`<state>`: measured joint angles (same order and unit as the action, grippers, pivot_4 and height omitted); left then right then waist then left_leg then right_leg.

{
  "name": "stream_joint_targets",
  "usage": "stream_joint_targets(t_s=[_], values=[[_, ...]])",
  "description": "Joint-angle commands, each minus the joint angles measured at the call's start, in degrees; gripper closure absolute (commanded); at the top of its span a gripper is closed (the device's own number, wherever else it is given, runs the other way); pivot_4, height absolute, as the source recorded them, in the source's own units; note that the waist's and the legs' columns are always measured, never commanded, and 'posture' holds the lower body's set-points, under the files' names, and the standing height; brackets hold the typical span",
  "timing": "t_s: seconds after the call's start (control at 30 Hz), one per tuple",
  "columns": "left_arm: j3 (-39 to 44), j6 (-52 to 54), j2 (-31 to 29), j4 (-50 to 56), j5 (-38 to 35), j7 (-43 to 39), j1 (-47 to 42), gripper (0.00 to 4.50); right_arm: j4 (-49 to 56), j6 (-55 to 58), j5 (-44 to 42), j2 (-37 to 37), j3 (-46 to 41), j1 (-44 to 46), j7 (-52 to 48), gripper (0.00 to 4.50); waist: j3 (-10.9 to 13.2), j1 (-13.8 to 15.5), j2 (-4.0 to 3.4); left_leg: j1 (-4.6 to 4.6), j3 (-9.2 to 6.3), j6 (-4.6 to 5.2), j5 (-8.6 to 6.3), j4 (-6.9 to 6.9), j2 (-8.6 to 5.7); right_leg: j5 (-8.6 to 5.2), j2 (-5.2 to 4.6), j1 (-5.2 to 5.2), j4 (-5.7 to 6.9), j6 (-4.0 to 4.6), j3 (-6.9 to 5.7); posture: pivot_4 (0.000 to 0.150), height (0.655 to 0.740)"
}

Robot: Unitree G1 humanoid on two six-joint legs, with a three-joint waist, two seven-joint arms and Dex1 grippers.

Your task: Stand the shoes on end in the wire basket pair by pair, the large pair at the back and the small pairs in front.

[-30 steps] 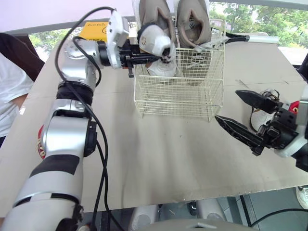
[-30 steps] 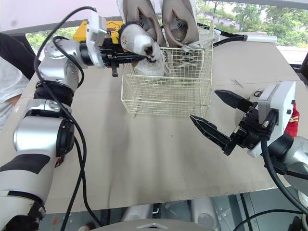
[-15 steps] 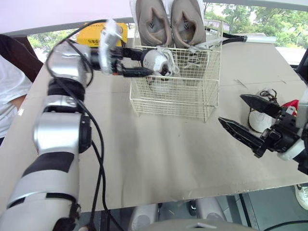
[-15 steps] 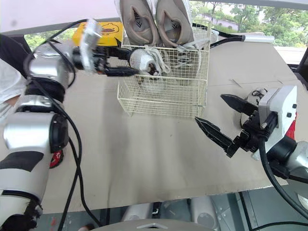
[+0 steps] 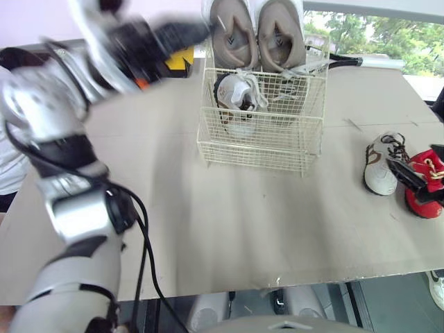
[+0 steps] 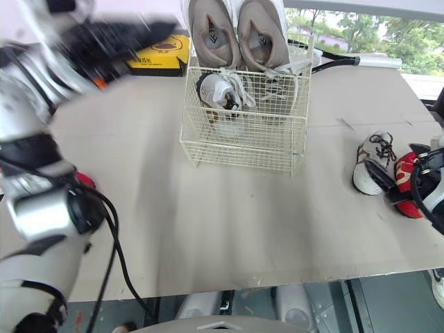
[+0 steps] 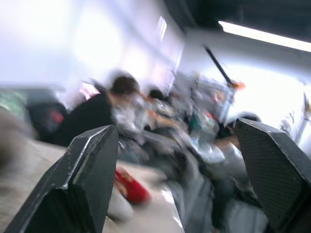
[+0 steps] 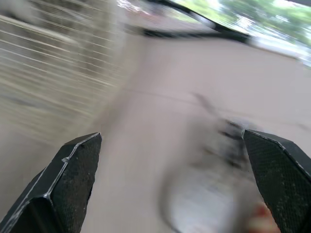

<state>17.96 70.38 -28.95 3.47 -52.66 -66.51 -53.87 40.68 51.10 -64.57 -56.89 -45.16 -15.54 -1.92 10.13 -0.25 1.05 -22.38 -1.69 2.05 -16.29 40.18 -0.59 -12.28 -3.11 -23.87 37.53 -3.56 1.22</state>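
Right gripper (image 8: 172,136) is spread wide and holds nothing, low over the table (image 5: 208,229) at its three o'clock edge, one finger lying across the gap between the white shoe (image 5: 380,165) and the red shoe (image 5: 423,205). The white shoe lies flat at about four o'clock from the basket (image 5: 260,142), toe toward the robot, laces loose, with the red shoe just beside it at three. Left gripper (image 7: 175,131) is also released and empty, raised at ten o'clock of the basket. Inside the basket the big pair (image 5: 257,35) stands on end at twelve, and one small shoe (image 5: 236,94) stands in front of it toward nine, with room beside it toward three. A yellow box (image 6: 163,48) sits on the table at eleven. The white shoe looks light, with a soft upper that will squash and a firmer sole and heel, so the surer hold is probably across the heel, sole against one finger. Its loose laces could catch on the wire on the way in.
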Motion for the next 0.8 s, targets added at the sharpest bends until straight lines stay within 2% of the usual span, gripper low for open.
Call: stream_joint_targets(t_s=[0.03, 0.17, 0.23, 0.33, 0.47, 0.6, 0.67, 0.8], values=[[-8.98, -6.68, 3.78, 17.33, 1.54, 5.41, 10.76, 0.37, -7.45, 4.46, 0.9, -2.96, 2.34, 5.28, 1.35, 0.0, 0.04, -0.53, 0.04, 0.03, 0.04, 0.0, 0.0, 0.0, 0.08, -0.01, 0.1, 0.04, -0.15, 0.05, 0.06, 0.15, 0.74], [-15.41, -12.36, 3.68, 25.99, 4.01, 7.57, 21.05, 0.37, -17.16, 9.12, -0.23, -3.19, 10.08, 16.11, 1.49, 0.0, 0.08, -0.86, 0.12, 0.3, 0.41, 0.0, 0.0, -0.01, 0.19, -0.03, 0.28, 0.08, -0.07, 0.36, 0.48, 0.15, 0.74], [-14.46, -11.29, 4.64, 26.76, 0.65, 10.28, 23.03, 0.37, -22.33, 10.84, 0.44, -1.86, 14.27, 21.76, 0.71, 0.0, 0.02, -0.51, 0.01, 0.44, 0.48, 0.0, 0.0, -0.03, 0.21, -0.05, 0.34, 0.19, -0.05, 0.39, 0.54, 0.15, 0.74], [-14.61, -13.05, 2.57, 28.01, 0.5, 10.63, 25.32, 0.37, -32.72, 10.92, 6.02, 1.16, 22.98, 31.3, -1.98, 0.0, 0.03, -0.59, 0.01, 0.52, 0.61, 0.01, 0.0, -0.02, 0.22, -0.05, 0.38, 0.26, -0.1, 0.38, 0.61, 0.15, 0.74], [-15.53, -14.19, 0.8, 29.04, -0.42, 11.49, 26.16, 0.37, -42.74, 9.68, 13.22, 2.66, 29.22, 38.69, -5.94, 0.0, 0.04, -0.31, -0.02, 0.42, 0.71, 0.13, -0.07, -0.02, 0.18, -0.01, 0.36, 0.2, -0.19, 0.29, 0.66, 0.15, 0.74], [-16.38, -14.7, -0.67, 29.9, -1.21, 12.04, 26.39, 0.31, -55.36, 7.26, 24.33, 2.66, 39.44, 43.51, -12.77, 1.13, 0.03, -0.4, -0.03, 0.31, 0.78, 0.36, -0.21, -0.03, 0.19, 0.09, 0.35, 0.2, -0.59, 0.09, 0.69, 0.15, 0.74], [-16.55, -15.25, -1.38, 29.85, -1.23, 12.02, 26.28, 0.31, -56.75, 6.72, 26.07, 3.14, 39.36, 44.8, -14.67, 2.24, 0.02, -0.38, -0.05, 0.25, 0.8, 0.46, -0.28, -0.07, 0.19, 0.09, 0.33, 0.19, -0.72, 0.08, 0.68, 0.15, 0.74], [-16.95, -15.91, -2.32, 29.49, -1.73, 11.96, 26.13, 0.31, -51.53, 6.25, 26.55, 3.17, 34.62, 42.45, -16.92, 4.0, 0.01, -0.4, -0.01, 0.23, 0.85, 0.52, -0.34, -0.07, 0.19, 0.11, 0.28, 0.19, -0.79, 0.01, 0.72, 0.15, 0.74]])
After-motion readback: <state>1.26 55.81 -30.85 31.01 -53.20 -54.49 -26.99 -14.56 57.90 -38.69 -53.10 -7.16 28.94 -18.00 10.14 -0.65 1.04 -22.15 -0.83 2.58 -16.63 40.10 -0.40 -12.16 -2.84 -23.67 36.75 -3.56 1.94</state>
